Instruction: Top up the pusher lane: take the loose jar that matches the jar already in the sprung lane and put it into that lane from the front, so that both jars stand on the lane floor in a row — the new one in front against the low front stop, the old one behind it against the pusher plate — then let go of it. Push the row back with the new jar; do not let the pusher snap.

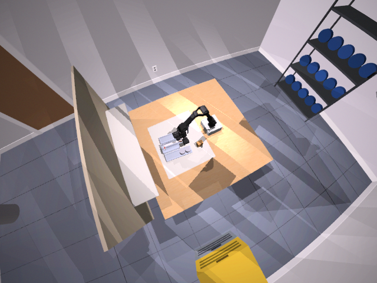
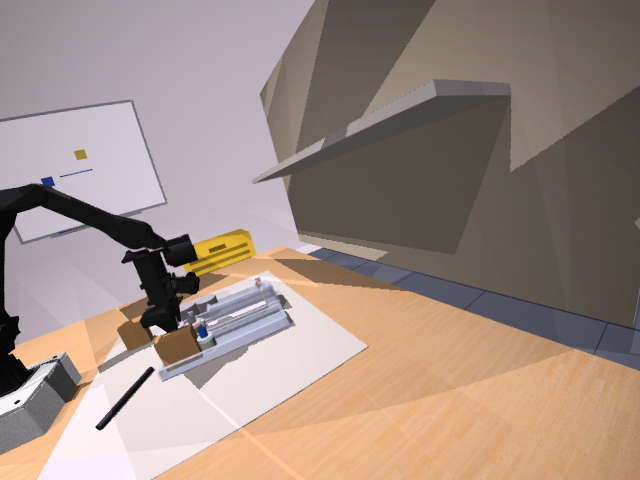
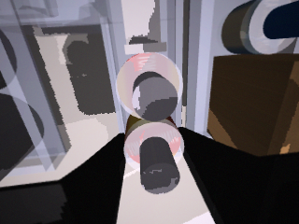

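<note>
My gripper (image 3: 151,135) is shut on a jar with a pale pinkish lid and a grey knob (image 3: 160,170). The held jar is upright at the front end of the middle lane (image 3: 197,89). A like jar with a grey knob (image 3: 154,99) stands in that lane just behind it; in the wrist view their lids nearly meet. A pale pusher plate (image 3: 133,48) shows right behind the rear jar. The front stop is hidden, and I cannot tell whether the held jar's base touches the lane floor. In the exterior view the brown block hides the fingertips.
A brown block (image 2: 175,347) (image 3: 257,103) and a blue-knobbed jar (image 2: 203,333) (image 3: 262,28) are in the lane to the right in the wrist view. Two wide jars (image 1: 182,151) (image 1: 188,149) stand in the other side lane. Another block (image 2: 134,334) and a black rod (image 2: 125,397) lie nearby.
</note>
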{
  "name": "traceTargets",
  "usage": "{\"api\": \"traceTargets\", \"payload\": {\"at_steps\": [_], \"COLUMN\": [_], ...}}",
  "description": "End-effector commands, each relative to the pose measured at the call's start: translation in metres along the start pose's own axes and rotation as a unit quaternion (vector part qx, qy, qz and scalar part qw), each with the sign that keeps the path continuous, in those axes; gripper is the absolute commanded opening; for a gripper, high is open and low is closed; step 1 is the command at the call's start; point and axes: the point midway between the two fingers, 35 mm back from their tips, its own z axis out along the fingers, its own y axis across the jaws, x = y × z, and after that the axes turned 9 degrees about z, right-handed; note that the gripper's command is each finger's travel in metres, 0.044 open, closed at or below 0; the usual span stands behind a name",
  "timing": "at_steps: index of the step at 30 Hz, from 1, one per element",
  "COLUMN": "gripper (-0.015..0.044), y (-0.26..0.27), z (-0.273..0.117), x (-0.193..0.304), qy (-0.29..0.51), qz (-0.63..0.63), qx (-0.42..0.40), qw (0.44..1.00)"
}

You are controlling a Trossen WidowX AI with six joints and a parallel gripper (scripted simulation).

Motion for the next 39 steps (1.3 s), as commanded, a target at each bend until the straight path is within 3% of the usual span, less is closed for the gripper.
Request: {"api": "traceTargets", "payload": {"at_steps": [1, 39], "gripper": [0.0000, 0.0000], "y": [0.0007, -0.0001], "z": [0.0016, 0.0059], "x": [-0.0052, -0.0005], "qy": [-0.012, -0.012], "qz": [-0.003, -0.003], "qx": [-0.002, -0.002], "qw": [1.000, 1.000]}}
